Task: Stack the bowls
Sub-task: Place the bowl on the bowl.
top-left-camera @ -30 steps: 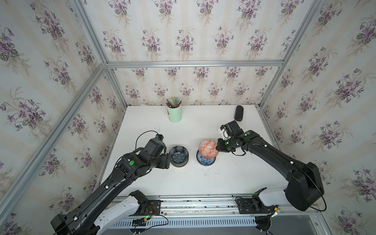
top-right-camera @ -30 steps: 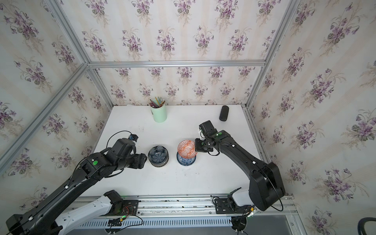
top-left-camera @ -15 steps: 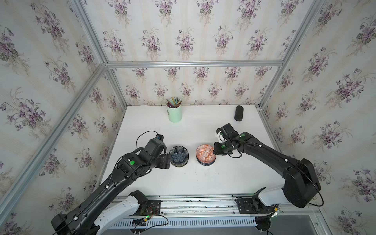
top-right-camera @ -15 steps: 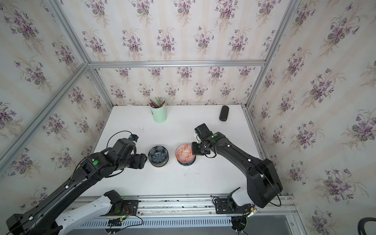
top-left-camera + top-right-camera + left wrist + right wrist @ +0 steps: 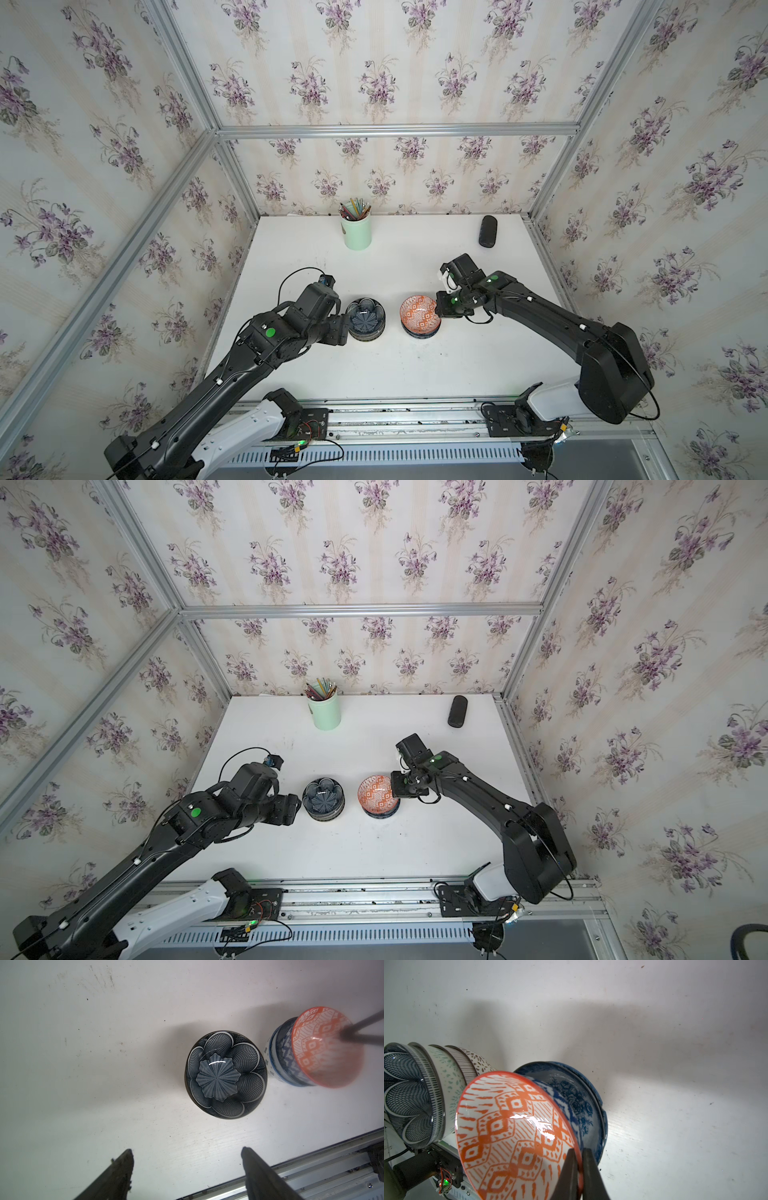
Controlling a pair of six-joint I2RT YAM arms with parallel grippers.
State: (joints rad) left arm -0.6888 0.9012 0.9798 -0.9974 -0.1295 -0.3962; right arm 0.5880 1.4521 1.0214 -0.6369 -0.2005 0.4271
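Two stacks of bowls stand side by side mid-table. The dark navy petal bowl tops several nested patterned bowls. Beside it, the orange geometric bowl sits tilted in two nested blue-white bowls. My right gripper is shut on the orange bowl's rim, one finger inside and one outside. On the navy stack's outer side, my left gripper is open, holding nothing.
A mint-green pencil cup stands at the back of the table. A black case lies at the back right. Papered walls close in three sides, and a metal rail runs along the front edge.
The right gripper brought the orange bowl down and slightly left, from tilted above the blue-white bowls into them. The left arm has not moved.
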